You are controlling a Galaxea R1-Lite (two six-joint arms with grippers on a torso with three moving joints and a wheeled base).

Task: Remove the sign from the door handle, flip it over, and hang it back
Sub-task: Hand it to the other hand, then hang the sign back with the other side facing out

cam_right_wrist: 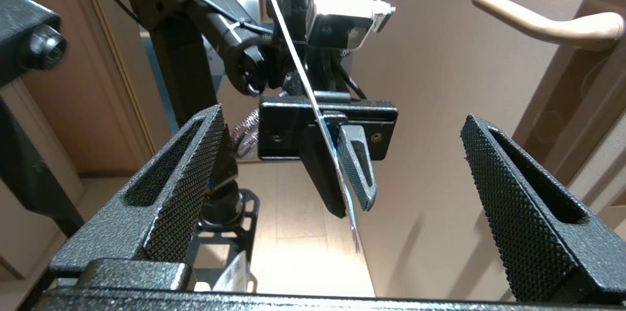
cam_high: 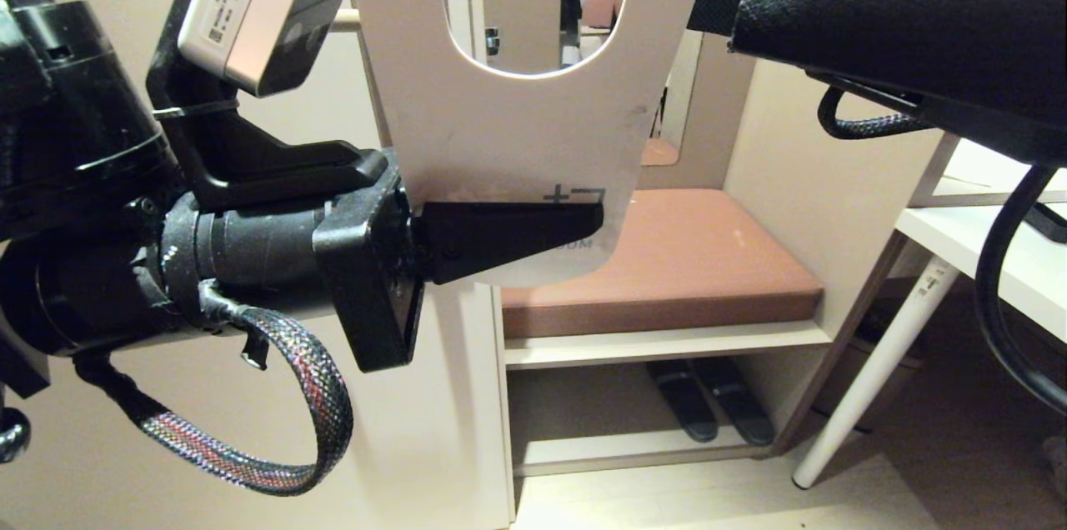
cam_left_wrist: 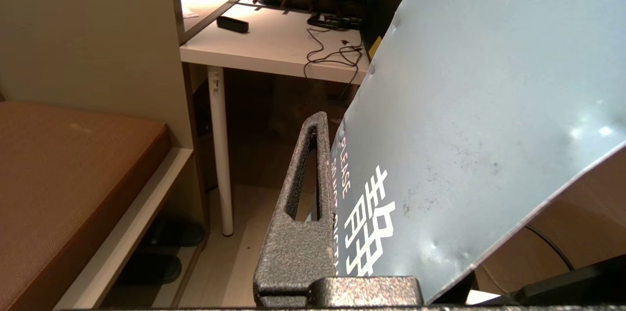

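Note:
My left gripper is shut on the lower end of the sign and holds it upright in the air. The sign's white face is towards the head view, its round hole at the top. In the left wrist view its blue face shows "PLEASE DO NOT DISTURB", pressed against one finger. My right gripper is open and empty, its fingers well apart, facing the sign's thin edge and the left gripper. From the head it sits at upper right. The cream door handle is bare.
A bench with a brown cushion stands behind the sign, dark slippers on the shelf under it. At the right is a white desk with a slanted leg. Cables and small items lie on the desk.

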